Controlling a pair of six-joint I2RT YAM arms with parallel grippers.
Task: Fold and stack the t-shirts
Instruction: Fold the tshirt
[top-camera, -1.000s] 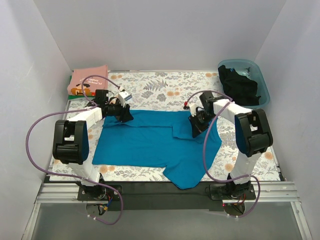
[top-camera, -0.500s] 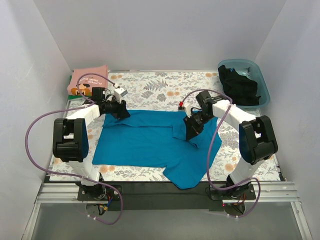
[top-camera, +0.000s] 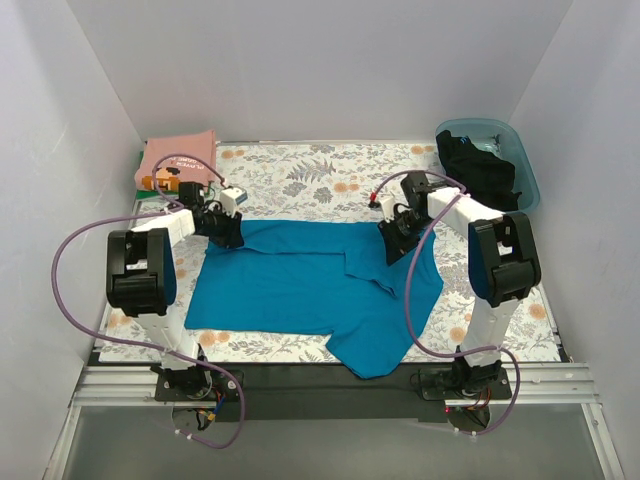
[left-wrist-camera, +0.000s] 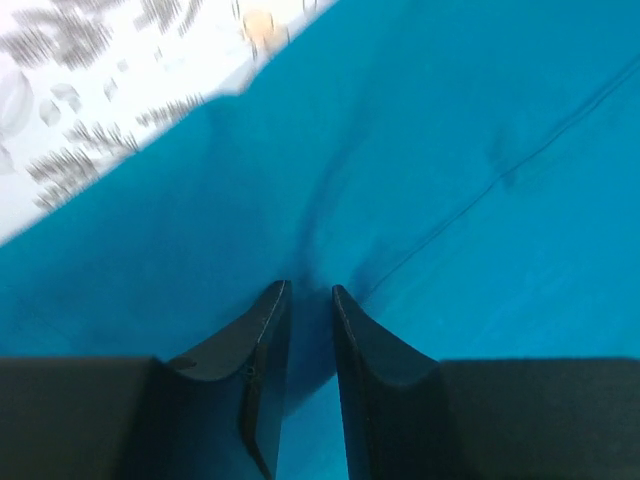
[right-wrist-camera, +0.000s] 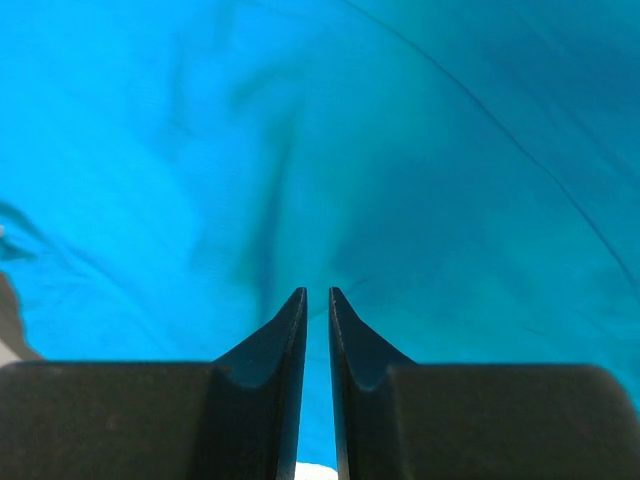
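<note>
Two arms (top-camera: 172, 227) (top-camera: 452, 209) rearward; four t-shirts (top-camera: 300, 280) (top-camera: 182, 155) (top-camera: 139, 184) (top-camera: 478, 172)

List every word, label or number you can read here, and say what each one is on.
On the pink t-shirt: faint white lettering above the pixel print, too small to read.
On the teal t-shirt, the blue tub and the table covering: no text visible.

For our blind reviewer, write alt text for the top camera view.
Left gripper and right gripper pinch a teal shirt spread on a floral table. Pink shirt far left; tub with black shirt far right.
</note>
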